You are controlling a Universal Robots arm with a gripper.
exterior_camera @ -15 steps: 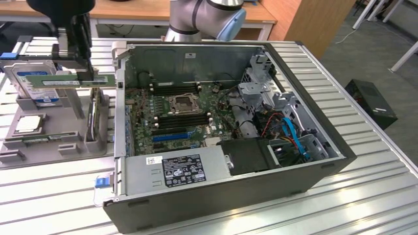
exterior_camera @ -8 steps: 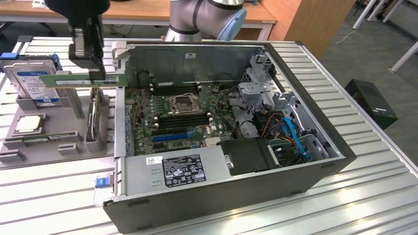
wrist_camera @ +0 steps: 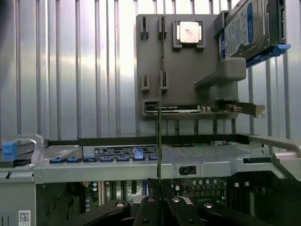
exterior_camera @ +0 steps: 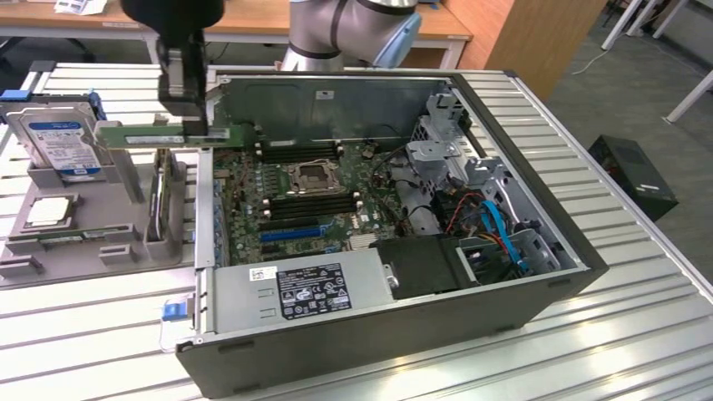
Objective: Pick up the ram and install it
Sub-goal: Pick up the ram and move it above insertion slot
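Closest in, my end effector (wrist_camera: 162,209) is clamped tight on the ram (wrist_camera: 160,141) — level, in the air — over the open computer case's (exterior_camera: 334,351) side wall, next to the grey parts tray (exterior_camera: 67,251).

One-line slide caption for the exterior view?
Gripper holds the ram aloft at the edge of the open computer case, beside the grey tray.

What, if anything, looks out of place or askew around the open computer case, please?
Nothing stands out. The claw is shut on the ram, which hangs level over the edge of the case beside the tray. The hard drive and processor sit squarely in their tray holders.
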